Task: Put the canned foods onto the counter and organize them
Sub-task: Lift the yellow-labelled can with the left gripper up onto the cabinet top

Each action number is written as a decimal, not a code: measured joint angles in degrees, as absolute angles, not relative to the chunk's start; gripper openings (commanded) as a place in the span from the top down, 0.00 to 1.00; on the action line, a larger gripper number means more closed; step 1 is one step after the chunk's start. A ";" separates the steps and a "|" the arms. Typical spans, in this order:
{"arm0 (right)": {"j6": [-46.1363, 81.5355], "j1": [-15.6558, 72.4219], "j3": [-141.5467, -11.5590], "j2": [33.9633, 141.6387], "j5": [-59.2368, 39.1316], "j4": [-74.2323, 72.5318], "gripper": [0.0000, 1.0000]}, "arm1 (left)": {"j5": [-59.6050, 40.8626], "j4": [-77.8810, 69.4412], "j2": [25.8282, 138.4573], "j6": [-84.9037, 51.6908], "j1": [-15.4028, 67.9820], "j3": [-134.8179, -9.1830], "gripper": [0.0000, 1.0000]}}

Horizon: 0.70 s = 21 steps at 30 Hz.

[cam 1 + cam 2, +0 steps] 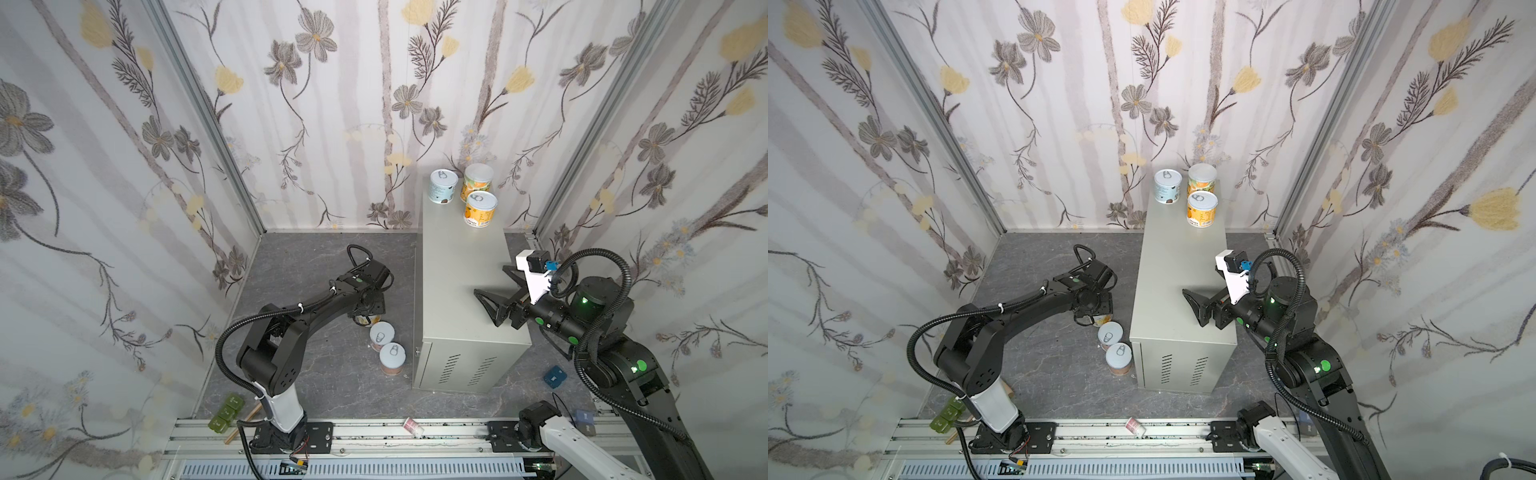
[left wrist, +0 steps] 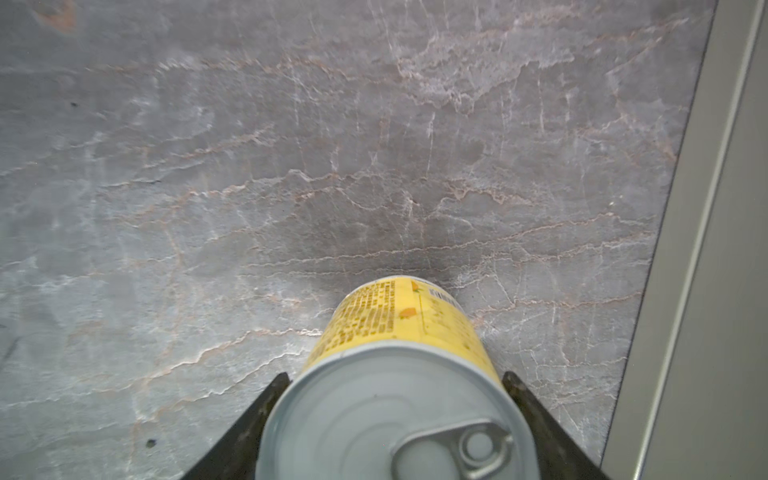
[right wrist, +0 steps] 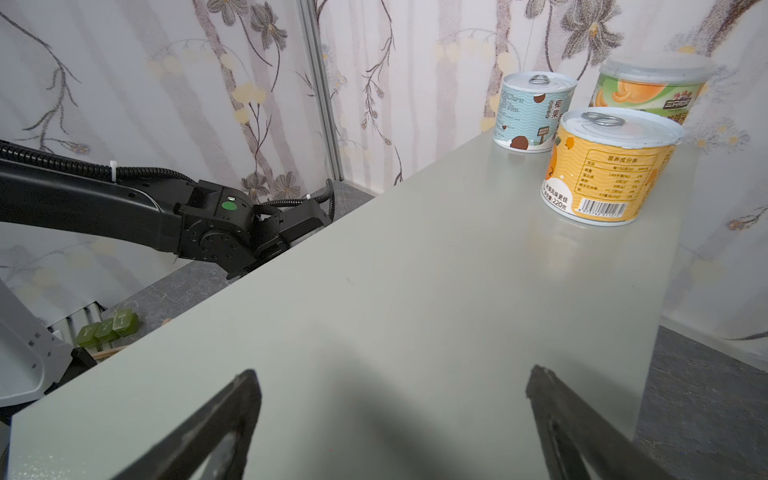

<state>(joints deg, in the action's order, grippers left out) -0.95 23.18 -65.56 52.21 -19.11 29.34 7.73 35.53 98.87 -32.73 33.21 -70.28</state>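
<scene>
Clamped with left gripper (image 2: 395,375): yellow can (image 2: 399,320), upright on floor (image 2: 208,166) just beside counter's (image 1: 457,266) left side, small print down the label, silvery pull-tab lid up. Hovering over counter's near end with right gripper (image 3: 392,372), fingers spread wide. Standing at far end: blue can (image 1: 443,188) in left corner, green can (image 1: 478,182) in right corner, orange can (image 1: 480,210) just in front of it. Down on floor by left side: white-lidded can (image 1: 381,334), peach can (image 1: 392,360) just beside it.

A pale blue can (image 3: 534,112), an orange can (image 3: 611,166) and a green-labelled can (image 3: 652,93) are seen upright at the far end of the counter (image 3: 415,291). The right gripper (image 3: 392,374) is seen over the near part, its jaws spread wide.
</scene>
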 measured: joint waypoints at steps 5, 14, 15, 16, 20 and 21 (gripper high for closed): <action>-1.10 23.24 -65.58 53.21 -19.57 27.94 0.00 | 7.97 39.86 92.99 -29.06 31.27 -72.16 0.49; -0.36 23.29 -67.81 54.76 -16.45 28.08 0.00 | 4.23 50.57 83.33 -17.23 30.33 -86.13 0.49; 0.03 23.29 -68.49 55.11 -15.64 28.14 0.00 | 3.33 51.72 82.74 -16.14 30.33 -87.90 0.49; 0.45 23.29 -69.36 55.57 -14.61 28.45 0.00 | 2.31 53.15 82.13 -14.94 30.33 -89.76 0.49; 1.50 23.29 -72.14 57.76 -10.44 29.76 0.00 | -2.61 58.85 80.23 -11.86 30.35 -96.36 0.50; 1.54 23.29 -72.29 57.84 -9.67 30.15 0.00 | -3.75 59.77 79.81 -11.55 30.44 -97.73 0.50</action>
<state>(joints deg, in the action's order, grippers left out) 1.54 23.29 -72.29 57.84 -9.67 30.15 -3.75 59.77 79.81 -11.55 30.44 -97.73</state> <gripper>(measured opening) 0.995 0.709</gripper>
